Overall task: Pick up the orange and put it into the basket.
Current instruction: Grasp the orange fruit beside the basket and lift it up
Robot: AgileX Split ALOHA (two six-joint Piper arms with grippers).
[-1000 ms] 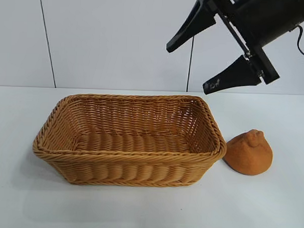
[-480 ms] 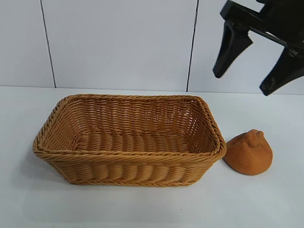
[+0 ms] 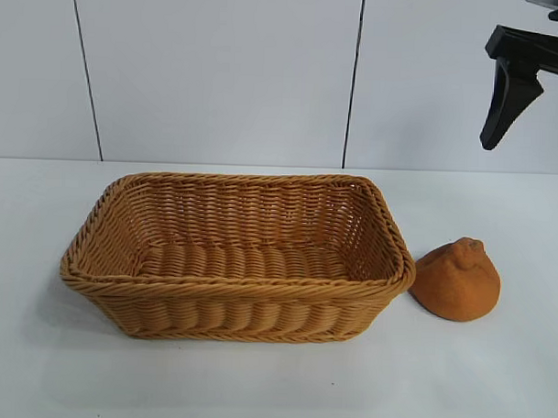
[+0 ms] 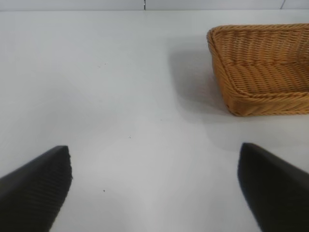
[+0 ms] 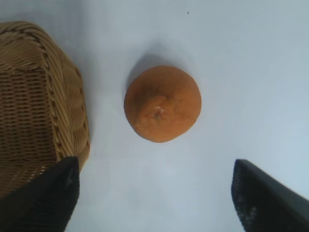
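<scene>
The orange (image 3: 457, 280) sits on the white table, just right of the basket (image 3: 235, 290) and close to its right rim. In the right wrist view the orange (image 5: 162, 103) lies below and ahead of my right gripper (image 5: 154, 164), which is open and empty, with the basket corner (image 5: 67, 121) beside it. In the exterior view only one black finger (image 3: 509, 93) of that gripper shows, high at the top right above the orange. My left gripper (image 4: 154, 147) is open and empty over bare table, with the basket's end (image 4: 231, 92) off to one side.
White table (image 3: 273, 383) with a white panelled wall behind. The basket holds nothing. Bare table lies in front of the basket and around the orange.
My right gripper has swung from above the basket's back right corner to the right, now high over the orange and partly out of the exterior view. Basket and orange have not moved.
</scene>
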